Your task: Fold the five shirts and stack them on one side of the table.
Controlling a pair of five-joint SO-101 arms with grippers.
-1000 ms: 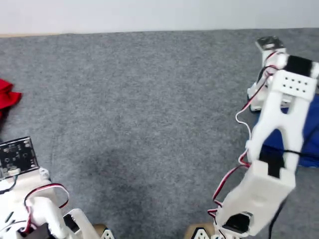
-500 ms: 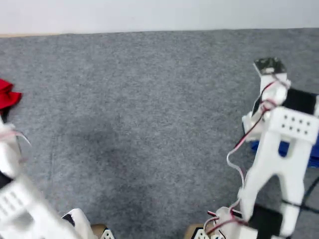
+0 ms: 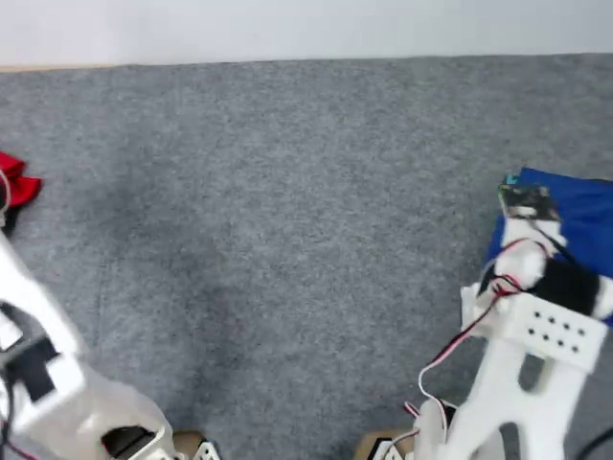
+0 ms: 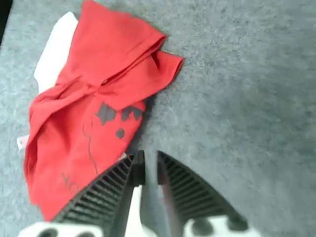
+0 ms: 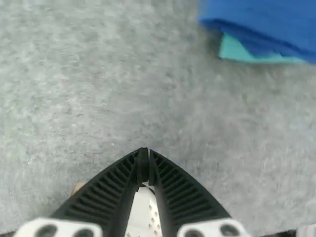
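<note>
A crumpled red shirt (image 4: 94, 113) with a dark print lies on a white shirt (image 4: 53, 49) at the table's left edge, and the red shirt (image 3: 14, 182) peeks in at the far left of the high view. My left gripper (image 4: 146, 159) hovers just beside the red cloth, slightly open and holding nothing. A folded blue shirt (image 3: 575, 216) rests at the right side, on top of a teal one (image 5: 247, 52). My right gripper (image 5: 143, 154) is shut and empty over bare carpet, a short way off the blue shirt (image 5: 261, 22).
Grey carpet-like cloth (image 3: 306, 211) covers the table, with a pale wall along the far edge. The left arm (image 3: 48, 383) stands at the front left and the right arm (image 3: 536, 345) at the front right.
The right arm has drawn back from over the blue stack toward the front edge, uncovering the blue shirt. The left arm has swung out toward the red shirt at the left edge.
</note>
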